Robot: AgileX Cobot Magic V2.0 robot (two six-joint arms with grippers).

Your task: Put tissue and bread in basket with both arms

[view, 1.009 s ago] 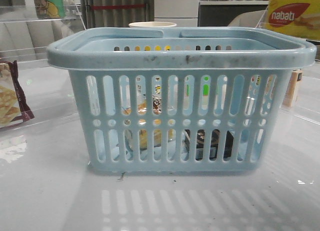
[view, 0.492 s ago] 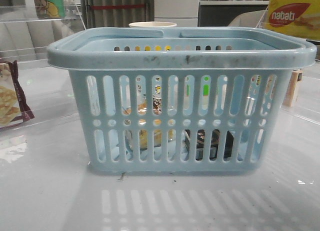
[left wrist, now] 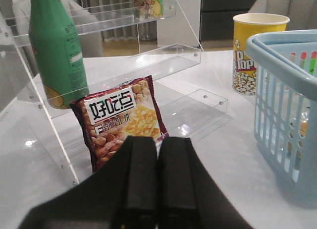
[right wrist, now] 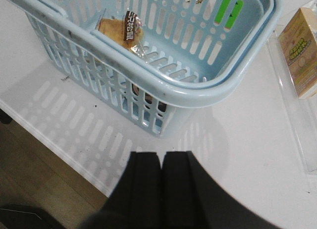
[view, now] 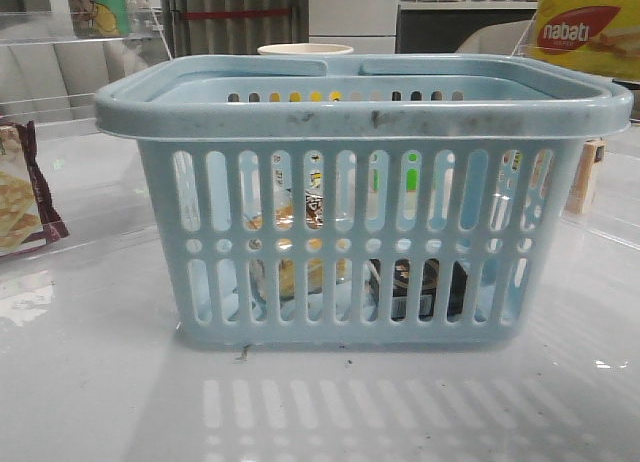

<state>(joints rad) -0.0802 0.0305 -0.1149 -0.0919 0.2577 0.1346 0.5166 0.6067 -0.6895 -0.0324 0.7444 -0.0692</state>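
In the middle of the white table [view: 90,382] stands the light-blue basket [view: 360,117], upright, its slotted wall facing the front camera. Through the slots the bread [view: 290,217] shows as a golden-brown bag with a dark label band, lying inside toward the robot's left half, and the tissue [view: 415,287] shows as a small dark pack on the basket floor toward the right half. The right wrist view confirms the bread [right wrist: 121,30] inside the basket [right wrist: 198,92], and a dark shape behind the lower slots there is too hidden to name. The left pincer [left wrist: 156,182] is away from the basket, its two fingers pressed together with nothing between them; beyond it lie a snack bag [left wrist: 121,122], a green bottle [left wrist: 57,50] and a yellow popcorn cup [left wrist: 252,50], the cup just beside the basket wall [left wrist: 282,90]. The right pincer [right wrist: 161,187] hangs above the table edge, near one basket corner, its fingers likewise closed on nothing. A small yellow carton [right wrist: 302,50] lies apart from the basket.
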